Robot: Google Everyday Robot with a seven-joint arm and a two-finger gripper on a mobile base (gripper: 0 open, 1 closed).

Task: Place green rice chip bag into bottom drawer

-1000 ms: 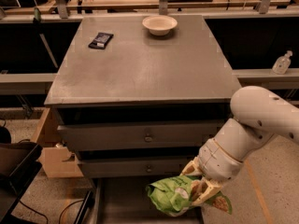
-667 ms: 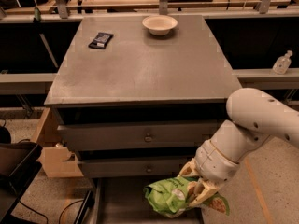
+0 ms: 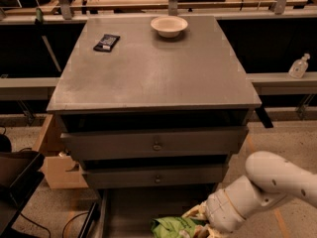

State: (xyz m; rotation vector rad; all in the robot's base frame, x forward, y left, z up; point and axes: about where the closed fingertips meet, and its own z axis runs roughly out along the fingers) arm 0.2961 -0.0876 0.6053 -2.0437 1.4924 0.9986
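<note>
The green rice chip bag (image 3: 174, 227) is a crinkly bright-green pouch at the bottom edge of the camera view, low over the open bottom drawer (image 3: 130, 207), whose flat grey floor shows below the two knobbed drawers. My gripper (image 3: 199, 221) is at the right end of the bag, on the white arm (image 3: 257, 192) that comes in from the lower right. The gripper is shut on the bag; its fingers are mostly hidden by the bag and the frame edge.
The grey cabinet top (image 3: 153, 63) holds a pale bowl (image 3: 169, 26) at the back and a small flat black packet (image 3: 106, 42) at the back left. A cardboard box (image 3: 57, 157) stands left of the cabinet. A clear bottle (image 3: 299, 66) sits on the right ledge.
The arm, gripper and bag sit lower and further toward the bottom edge of the picture than before; the arm no longer hides the cabinet's front right corner.
</note>
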